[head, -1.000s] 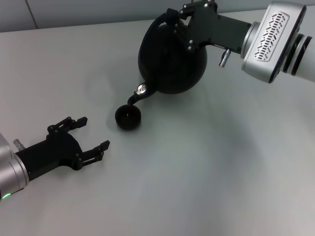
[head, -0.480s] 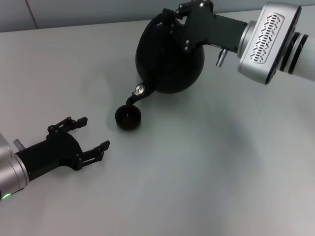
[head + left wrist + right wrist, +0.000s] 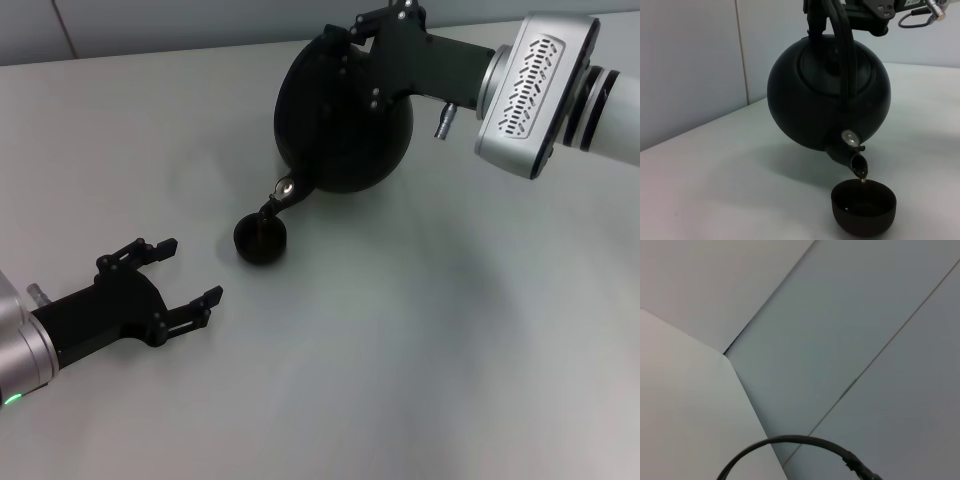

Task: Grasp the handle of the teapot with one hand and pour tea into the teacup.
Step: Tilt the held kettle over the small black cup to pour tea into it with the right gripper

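The black teapot (image 3: pixel 335 125) hangs tilted in the air, its spout (image 3: pixel 272 203) pointing down right over the small black teacup (image 3: pixel 259 240). My right gripper (image 3: pixel 348 45) is shut on the arched handle (image 3: pixel 844 60) at the pot's top. In the left wrist view the teapot (image 3: pixel 815 110) tips toward the teacup (image 3: pixel 863 207) and a thin bit of tea shows at the spout (image 3: pixel 858 164). The handle's arc (image 3: pixel 790 442) crosses the right wrist view. My left gripper (image 3: pixel 192 268) rests open and empty on the table, to the left of the cup.
The grey table (image 3: pixel 420 350) has a pale wall behind it (image 3: pixel 690 60). The right arm's silver forearm (image 3: pixel 530 90) reaches in from the back right, above the table.
The right arm has shifted slightly left and tipped the teapot further, bringing the spout down over the teacup. The left arm has not moved.
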Controlling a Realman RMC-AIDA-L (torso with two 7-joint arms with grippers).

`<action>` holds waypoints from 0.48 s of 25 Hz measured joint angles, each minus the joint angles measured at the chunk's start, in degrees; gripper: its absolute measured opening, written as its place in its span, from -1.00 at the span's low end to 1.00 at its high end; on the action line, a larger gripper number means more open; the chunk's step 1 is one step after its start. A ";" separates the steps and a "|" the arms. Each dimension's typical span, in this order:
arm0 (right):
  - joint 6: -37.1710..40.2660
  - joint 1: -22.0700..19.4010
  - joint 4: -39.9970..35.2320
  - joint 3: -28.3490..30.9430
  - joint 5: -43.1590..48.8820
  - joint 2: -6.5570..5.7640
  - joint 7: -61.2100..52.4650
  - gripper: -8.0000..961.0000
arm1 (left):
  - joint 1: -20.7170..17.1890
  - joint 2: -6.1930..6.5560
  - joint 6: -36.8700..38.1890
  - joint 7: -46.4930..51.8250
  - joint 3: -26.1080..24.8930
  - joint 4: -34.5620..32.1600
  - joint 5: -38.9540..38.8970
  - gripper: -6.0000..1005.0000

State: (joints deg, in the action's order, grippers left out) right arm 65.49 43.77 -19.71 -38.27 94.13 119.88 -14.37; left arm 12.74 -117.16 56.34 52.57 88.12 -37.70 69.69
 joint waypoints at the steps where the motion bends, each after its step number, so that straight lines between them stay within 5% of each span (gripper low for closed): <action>1: -0.01 0.00 0.03 0.00 0.00 0.00 0.31 -0.82 | 0.00 0.00 0.00 0.00 -0.01 0.01 0.00 0.68; 12: -0.02 0.10 0.20 -0.07 -0.44 0.00 1.44 -0.82 | 0.08 0.00 0.00 0.02 0.09 0.06 0.00 0.68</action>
State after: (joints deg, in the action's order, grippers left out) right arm 65.47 43.87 -19.51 -38.34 93.68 119.88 -12.93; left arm 12.82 -117.16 56.34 52.60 88.20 -37.65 69.69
